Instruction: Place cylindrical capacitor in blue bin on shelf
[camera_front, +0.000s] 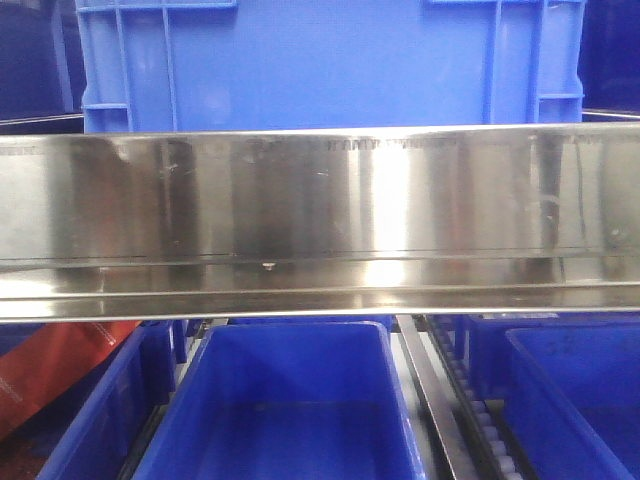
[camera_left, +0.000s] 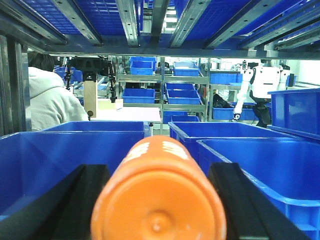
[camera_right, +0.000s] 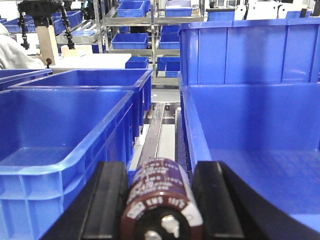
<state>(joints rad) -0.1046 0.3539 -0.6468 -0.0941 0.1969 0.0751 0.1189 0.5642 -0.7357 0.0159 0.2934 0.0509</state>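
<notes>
While the right claw (camera_right: 160, 172) grips the capacitor (camera_right: 162, 205) over the shelf's track (camera_right: 159, 130) between bins, the left claw (camera_left: 160, 172) an orange can (camera_left: 157, 200), delivery is under way; next, probably shift over a blue bin (camera_right: 250, 130) and release.

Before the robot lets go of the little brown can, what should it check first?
1. Right gripper shut on the cylindrical capacitor: ok.
2. Capacitor over a blue bin: not ok. It lines up with the metal divider between the left bin and the right bin.
3. Both bins open on top: ok.
4. Left gripper shut on the orange cylinder, which is not the part to drop: ok.
5. Drop height above a bin floor: cannot tell.
</notes>
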